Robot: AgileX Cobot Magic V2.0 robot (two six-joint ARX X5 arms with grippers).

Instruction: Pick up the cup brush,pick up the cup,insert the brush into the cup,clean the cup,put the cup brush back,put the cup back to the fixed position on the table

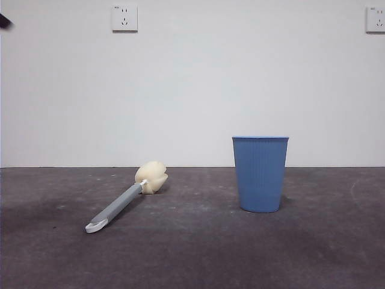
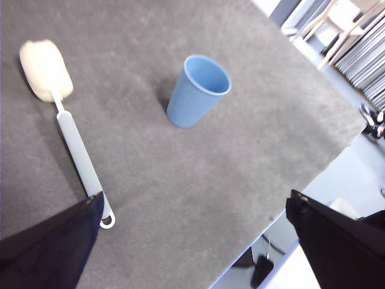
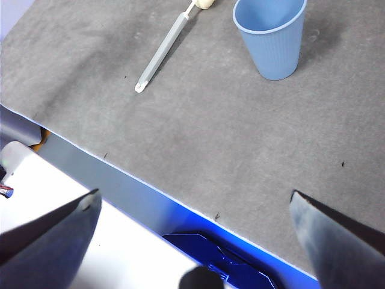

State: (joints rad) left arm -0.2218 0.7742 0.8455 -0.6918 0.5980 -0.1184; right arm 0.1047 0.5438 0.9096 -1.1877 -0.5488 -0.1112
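Grey surface (image 1: 198,253) lying under a white wall (image 1: 192,84) with sockets.
Cup brush (image 1: 123,198) and cup (image 1: 260,173) are resting mid-surface, apart; left hand (image 2: 198,241) and right hand (image 3: 195,238) are both hanging spread apart.

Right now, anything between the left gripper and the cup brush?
Nothing visible. The cup brush lies flat on the table, handle end nearest the open left gripper, with only bare surface between. The cup stands upright, apart from the brush, off that path.
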